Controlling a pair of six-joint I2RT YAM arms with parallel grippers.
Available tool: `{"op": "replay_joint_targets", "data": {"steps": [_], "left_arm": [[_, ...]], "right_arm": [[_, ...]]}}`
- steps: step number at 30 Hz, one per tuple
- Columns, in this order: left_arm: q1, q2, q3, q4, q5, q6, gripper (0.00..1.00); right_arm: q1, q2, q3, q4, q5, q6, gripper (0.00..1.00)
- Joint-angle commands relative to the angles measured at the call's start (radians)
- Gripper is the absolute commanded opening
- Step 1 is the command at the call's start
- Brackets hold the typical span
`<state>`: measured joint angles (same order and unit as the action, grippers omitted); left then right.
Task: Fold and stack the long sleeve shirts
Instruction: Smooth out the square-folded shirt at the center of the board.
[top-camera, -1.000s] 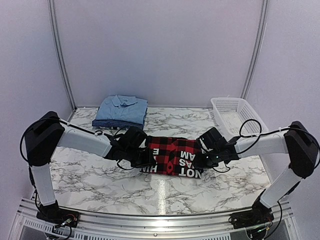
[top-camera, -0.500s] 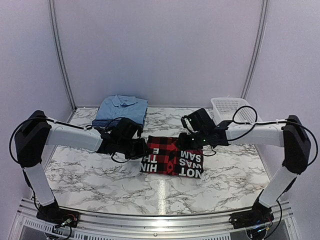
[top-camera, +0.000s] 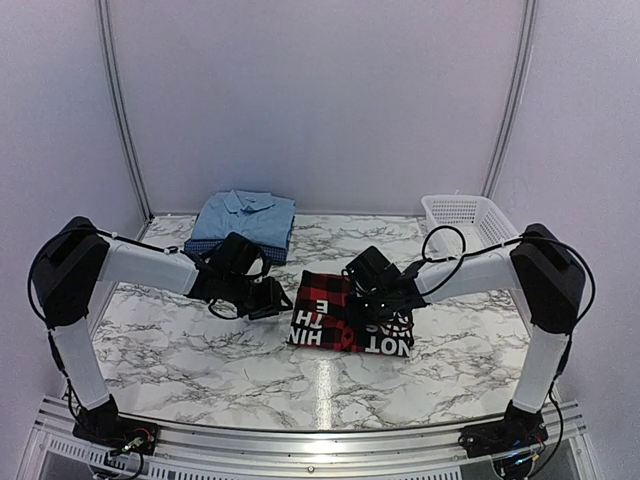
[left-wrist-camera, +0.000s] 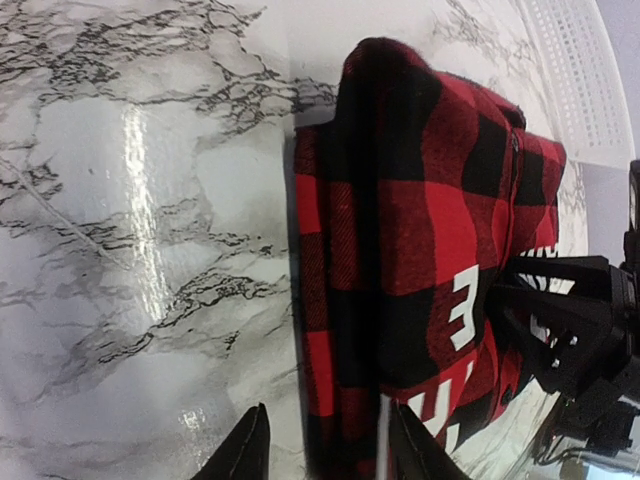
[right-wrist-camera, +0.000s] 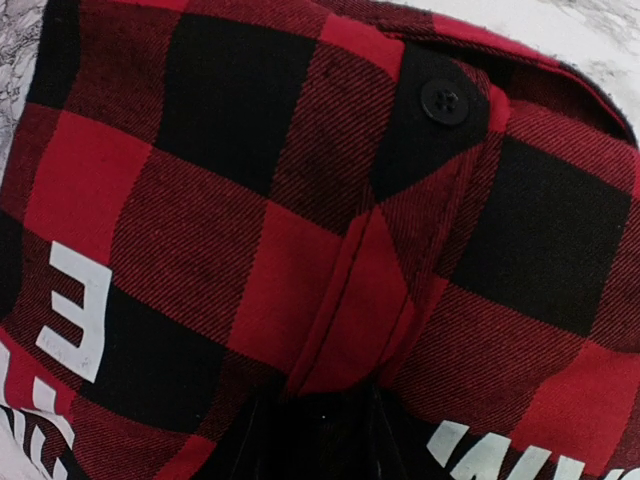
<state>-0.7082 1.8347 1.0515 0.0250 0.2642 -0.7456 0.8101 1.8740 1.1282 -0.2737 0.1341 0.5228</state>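
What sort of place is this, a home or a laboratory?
Probably a robot test booth: white walls enclose a marble-patterned table, the left arm and right arm are bolted to a metal rail at its near edge, and a plaid shirt lies between them.

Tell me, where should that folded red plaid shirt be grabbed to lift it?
Probably the plaid shirt's left edge, coming in low from the left. Its folded layers stack there into one straight, thick edge on the marble table, and the open left tool sits right beside it.
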Motion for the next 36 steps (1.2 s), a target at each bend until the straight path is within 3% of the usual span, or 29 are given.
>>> {"op": "replay_joint_targets", "data": {"steps": [1, 8, 12, 17, 21, 31, 36], "left_arm": [[0.007, 0.041, 0.011, 0.0, 0.074, 0.035, 0.46], [0.012, 0.062, -0.012, 0.095, 0.151, -0.002, 0.62], [0.035, 0.045, -0.066, 0.174, 0.166, -0.058, 0.67], [0.038, 0.075, -0.036, 0.156, 0.195, -0.038, 0.72], [0.036, 0.116, 0.0, 0.125, 0.208, -0.027, 0.7], [-0.002, 0.196, 0.104, -0.036, 0.114, -0.003, 0.5], [-0.028, 0.258, 0.19, -0.135, 0.069, 0.006, 0.45]], "right_arm": [[-0.015, -0.018, -0.082, -0.019, 0.03, 0.011, 0.32], [-0.013, -0.067, -0.048, -0.019, 0.0, -0.017, 0.34], [-0.012, -0.08, -0.034, -0.028, -0.009, -0.033, 0.34], [-0.013, -0.099, -0.013, -0.041, -0.017, -0.052, 0.34], [-0.012, -0.118, 0.012, -0.061, -0.014, -0.057, 0.34], [-0.012, -0.205, 0.045, -0.132, 0.046, -0.086, 0.37], [-0.023, -0.224, 0.02, -0.15, 0.086, -0.088, 0.38]]}}
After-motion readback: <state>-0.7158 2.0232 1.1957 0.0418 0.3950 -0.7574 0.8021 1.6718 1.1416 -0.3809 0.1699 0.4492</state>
